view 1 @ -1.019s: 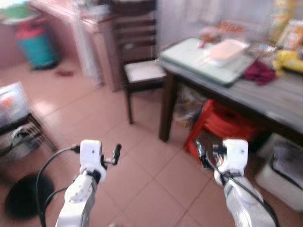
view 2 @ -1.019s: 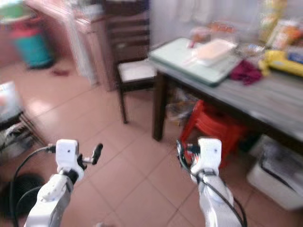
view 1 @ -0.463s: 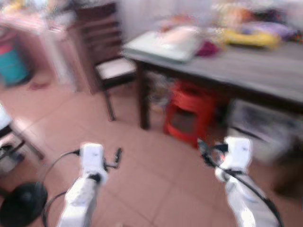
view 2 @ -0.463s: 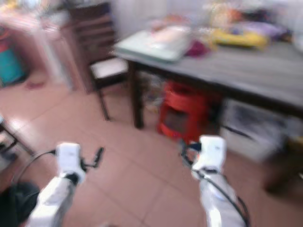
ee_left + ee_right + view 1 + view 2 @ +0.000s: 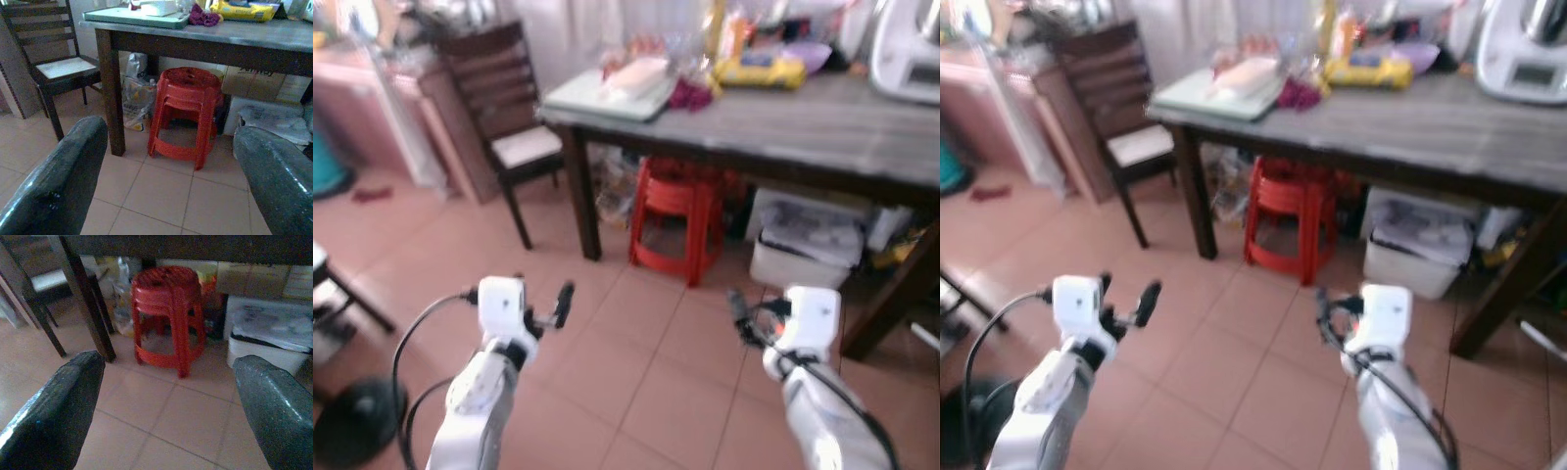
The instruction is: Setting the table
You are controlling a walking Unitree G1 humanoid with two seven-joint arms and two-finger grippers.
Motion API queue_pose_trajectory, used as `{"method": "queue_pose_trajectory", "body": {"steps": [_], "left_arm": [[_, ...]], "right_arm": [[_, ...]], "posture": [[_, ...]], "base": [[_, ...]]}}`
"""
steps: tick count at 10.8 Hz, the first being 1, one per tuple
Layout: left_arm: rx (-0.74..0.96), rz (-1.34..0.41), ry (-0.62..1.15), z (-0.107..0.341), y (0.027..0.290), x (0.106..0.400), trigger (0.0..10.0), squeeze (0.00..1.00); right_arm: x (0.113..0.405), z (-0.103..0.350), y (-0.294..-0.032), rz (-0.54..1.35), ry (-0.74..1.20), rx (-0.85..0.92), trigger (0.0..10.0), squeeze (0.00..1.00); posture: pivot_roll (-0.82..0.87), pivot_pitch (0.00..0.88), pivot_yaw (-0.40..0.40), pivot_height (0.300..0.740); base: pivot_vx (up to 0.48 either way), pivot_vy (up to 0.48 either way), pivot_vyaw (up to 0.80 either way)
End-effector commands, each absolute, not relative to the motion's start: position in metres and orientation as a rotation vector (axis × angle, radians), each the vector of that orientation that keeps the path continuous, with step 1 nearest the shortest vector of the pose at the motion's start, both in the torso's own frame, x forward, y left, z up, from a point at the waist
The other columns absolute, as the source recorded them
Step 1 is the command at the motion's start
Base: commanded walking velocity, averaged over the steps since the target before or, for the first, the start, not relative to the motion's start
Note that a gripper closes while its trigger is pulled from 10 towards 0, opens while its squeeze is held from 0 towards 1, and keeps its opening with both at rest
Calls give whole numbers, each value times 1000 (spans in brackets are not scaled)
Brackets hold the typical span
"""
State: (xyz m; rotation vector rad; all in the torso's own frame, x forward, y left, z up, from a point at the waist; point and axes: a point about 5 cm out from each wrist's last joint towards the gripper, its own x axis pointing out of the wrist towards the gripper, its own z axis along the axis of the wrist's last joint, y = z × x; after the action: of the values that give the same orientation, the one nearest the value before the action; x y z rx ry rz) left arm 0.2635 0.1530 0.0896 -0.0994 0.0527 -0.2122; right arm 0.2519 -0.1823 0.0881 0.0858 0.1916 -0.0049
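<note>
Tabletop (image 5: 822, 122) lies ahead of us, cluttered along its far edge, with a red stool (image 5: 677, 217) and a storage box (image 5: 803, 245) tucked beneath. Our left tool (image 5: 161, 161) and right tool (image 5: 166, 401) are spread and empty; walking closer, we risk clipping the stool.

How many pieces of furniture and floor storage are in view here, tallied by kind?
Tables: 1
Chairs: 1
Red stool stacks: 1
White bins under the table: 1
Total: 4
</note>
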Motion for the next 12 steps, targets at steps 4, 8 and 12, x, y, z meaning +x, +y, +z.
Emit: {"method": "queue_pose_trajectory", "body": {"steps": [4,8,12], "left_arm": [[-105,-222,-49,115,152,265,10000,0],[-75,-215,-17,102,158,260,10000,0],[-54,-196,3,97,158,261,10000,0]], "right_arm": [[255,114,-176,14,38,5,10000,0],[246,107,-171,38,84,28,10000,0],[248,109,-174,33,91,24,10000,0]], "posture": [[-45,67,49,740],[-48,64,54,740],[-60,61,48,740]], "base": [[0,0,0],[0,0,-122],[0,-77,-800]]}}
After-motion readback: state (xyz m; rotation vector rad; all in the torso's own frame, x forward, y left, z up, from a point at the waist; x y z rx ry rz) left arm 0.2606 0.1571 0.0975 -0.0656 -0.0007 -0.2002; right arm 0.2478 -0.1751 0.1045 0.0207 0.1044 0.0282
